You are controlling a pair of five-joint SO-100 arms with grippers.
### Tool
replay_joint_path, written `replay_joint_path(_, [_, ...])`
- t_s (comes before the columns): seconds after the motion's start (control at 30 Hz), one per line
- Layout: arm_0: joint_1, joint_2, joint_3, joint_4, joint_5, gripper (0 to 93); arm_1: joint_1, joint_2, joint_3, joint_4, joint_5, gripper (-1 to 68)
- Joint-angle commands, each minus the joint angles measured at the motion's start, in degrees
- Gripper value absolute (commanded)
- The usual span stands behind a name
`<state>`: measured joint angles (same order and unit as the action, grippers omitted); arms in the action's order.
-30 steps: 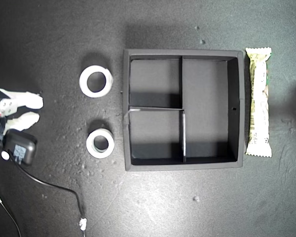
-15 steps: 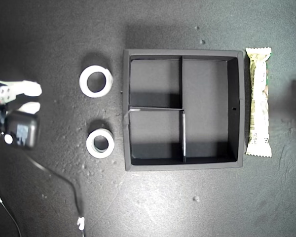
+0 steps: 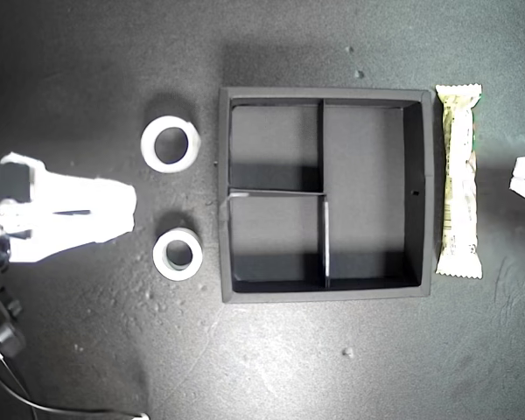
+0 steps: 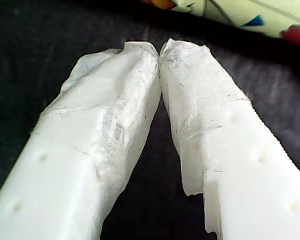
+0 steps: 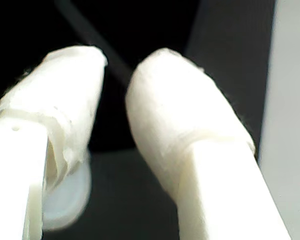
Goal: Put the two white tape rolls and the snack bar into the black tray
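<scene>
Exterior: black tray (image 3: 328,91) empty. Upper tape roll (image 3: 149,144) and lower tape roll (image 3: 162,255) at its 9 o'clock, snack bar (image 3: 458,181) at 3. Since 0.5 s ago my second gripper (image 3: 127,210) has advanced toward the rolls and my first gripper (image 3: 518,179) has edged in.

First wrist: tips pressed together, empty. The bar looks light with a slick wrapper; pinch mid-length.

Second wrist: narrowly parted. Rolls look stiff; grip across the rim.

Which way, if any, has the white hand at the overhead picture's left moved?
Yes. My second hand has reached toward the exterior view's right, nearer the black tray.
</scene>
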<state>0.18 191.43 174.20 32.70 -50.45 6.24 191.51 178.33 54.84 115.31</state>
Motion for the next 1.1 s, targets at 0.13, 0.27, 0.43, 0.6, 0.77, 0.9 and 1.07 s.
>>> replay_joint_path(0.13, [-0.88, -14.59, -11.51, 0.70, -4.83, 9.4, 2.72, 0.35, 0.70, -15.21, -20.21, -0.3])
replay_joint_path(0.27, [-0.44, -34.72, -26.02, 2.90, -4.04, 10.9, 0.79, 0.35, -1.32, -22.68, -48.96, 0.1])
replay_joint_path(0.43, [-0.53, -60.03, -47.11, 13.80, -2.55, 15.8, -4.66, 0.35, -2.64, -24.08, -58.18, 7.2])
replay_joint_path(0.6, [-2.02, -76.38, -57.48, 20.21, -2.90, 18.3, -11.34, 0.35, -3.34, -24.08, -60.29, 13.3])
replay_joint_path(0.77, [-4.83, -81.91, -56.69, 20.65, -4.04, 19.3, -17.75, 0.35, -4.48, -24.08, -62.93, 14.0])
replay_joint_path(0.9, [-5.63, -86.66, -58.45, 20.48, -4.22, 19.5, -19.51, -0.26, -5.45, -23.91, -64.95, 14.0])
replay_joint_path(1.07, [-5.19, -89.56, -61.00, 20.74, -3.34, 19.4, -18.98, -0.26, -4.92, -22.59, -64.34, 14.1])
